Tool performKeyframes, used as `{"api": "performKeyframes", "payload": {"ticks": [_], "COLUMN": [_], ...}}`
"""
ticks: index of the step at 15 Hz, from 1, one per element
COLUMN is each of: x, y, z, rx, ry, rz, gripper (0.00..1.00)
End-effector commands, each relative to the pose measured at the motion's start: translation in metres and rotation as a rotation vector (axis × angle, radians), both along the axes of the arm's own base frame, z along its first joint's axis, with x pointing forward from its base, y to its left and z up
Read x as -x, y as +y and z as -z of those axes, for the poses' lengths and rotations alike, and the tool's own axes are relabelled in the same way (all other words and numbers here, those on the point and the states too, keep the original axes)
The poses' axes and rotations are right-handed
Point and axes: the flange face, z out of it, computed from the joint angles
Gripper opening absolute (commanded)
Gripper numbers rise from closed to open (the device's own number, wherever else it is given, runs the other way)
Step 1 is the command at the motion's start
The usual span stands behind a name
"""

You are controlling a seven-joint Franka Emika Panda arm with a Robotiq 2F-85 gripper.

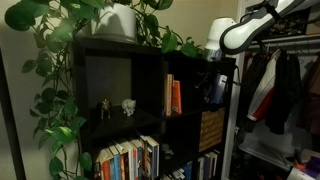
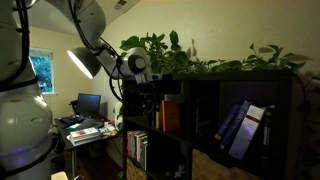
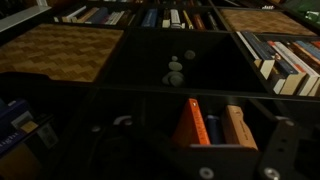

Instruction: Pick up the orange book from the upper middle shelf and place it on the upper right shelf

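The orange book [image 3: 190, 122] stands in the upper middle shelf [image 3: 160, 125], next to a dark blue book and a tan book [image 3: 238, 125]. The wrist picture is upside down. The book also shows in both exterior views [image 1: 176, 95] [image 2: 160, 115]. The upper right shelf [image 1: 216, 90] [image 2: 262, 100] holds blue books [image 2: 235, 125]. My gripper [image 3: 192, 152] hangs in front of the top row, facing the orange book and apart from it. Its dark fingers look spread and empty. In the exterior views it is a dark shape under the white wrist [image 1: 216, 62] [image 2: 148, 80].
A leafy potted plant [image 1: 120, 22] sits on top of the bookcase. Small figurines [image 1: 115, 107] stand in the wide cell and a woven basket [image 1: 211, 128] is below the right cell. A clothes rack [image 1: 280, 85] stands beside the case. A desk with a monitor [image 2: 88, 103] is behind.
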Motion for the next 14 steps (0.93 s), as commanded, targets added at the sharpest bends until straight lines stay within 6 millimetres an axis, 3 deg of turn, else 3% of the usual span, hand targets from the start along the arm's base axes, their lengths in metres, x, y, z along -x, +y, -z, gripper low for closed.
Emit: {"api": "performKeyframes", "payload": {"ticks": [1,9,14], "x": [-0.007,-0.049,-0.071], "y": [0.006,0.014,0.004], "z": [0.007,0.034,0.032], "rx": [-0.034,-0.133,-0.136], "ry": [-0.047,-0.240,-0.350], "rz": [0.005,0.036,0.050], "gripper": [1.00,1.00,1.00]}}
